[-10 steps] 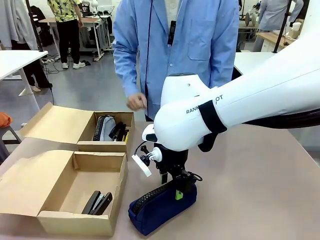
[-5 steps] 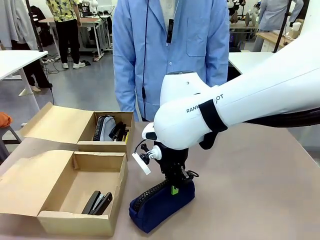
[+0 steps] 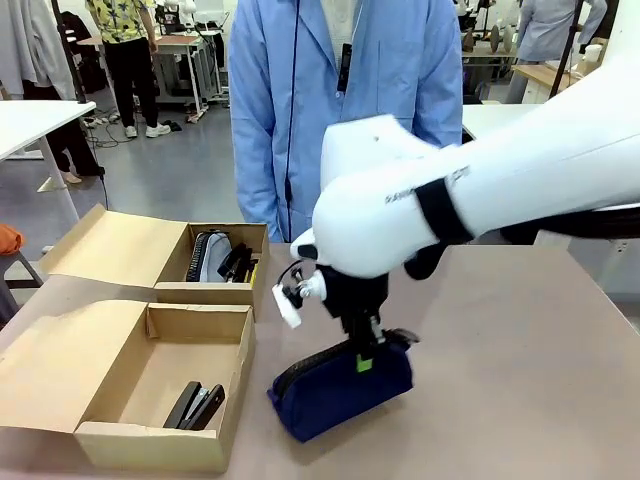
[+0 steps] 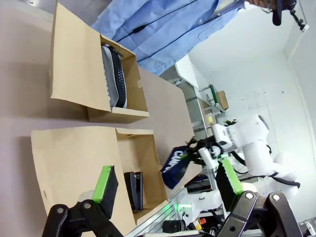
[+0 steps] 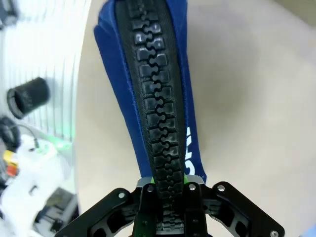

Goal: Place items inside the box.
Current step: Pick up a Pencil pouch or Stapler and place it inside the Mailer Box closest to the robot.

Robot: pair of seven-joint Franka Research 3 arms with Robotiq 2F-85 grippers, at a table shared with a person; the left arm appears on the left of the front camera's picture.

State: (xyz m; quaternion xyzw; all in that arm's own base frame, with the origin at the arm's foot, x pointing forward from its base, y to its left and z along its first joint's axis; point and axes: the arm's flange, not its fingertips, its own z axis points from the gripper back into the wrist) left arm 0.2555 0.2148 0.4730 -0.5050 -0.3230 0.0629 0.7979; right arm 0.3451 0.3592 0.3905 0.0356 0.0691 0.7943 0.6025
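Change since earlier: the navy pouch (image 3: 335, 395) sat higher and further toward the robot's right than a second before, and the right fingers (image 3: 362, 357) had gone from loosely straddling it to clamped on it.
Right fingers: pressed together on the pouch's black zip strip near one end, pinching it from above; the wrist view looked straight down the zip.
Navy pouch: on the robot's side of the bench (image 3: 520, 350), just beside the near box (image 3: 150, 445) on its right, and outside it. It hung tilted, the gripped end up and the other end low toward the near box. Whether the low end touched the bench could not be told.
Right arm (image 3: 500, 190): came in from the right and reached down over the middle of the bench.
Left fingers (image 4: 167, 173): spread wide, green pads apart, holding nothing, well away from the pouch.
Near box: open, flap folded out to the left, with a black stapler (image 3: 195, 405) lying in its front corner.
Far box (image 3: 205, 293): open, behind the near box and just clear of it, with dark and grey things inside too crowded to tell apart.
Person (image 3: 345, 90): stood at the far edge of the bench in a blue coat, behind the far box.
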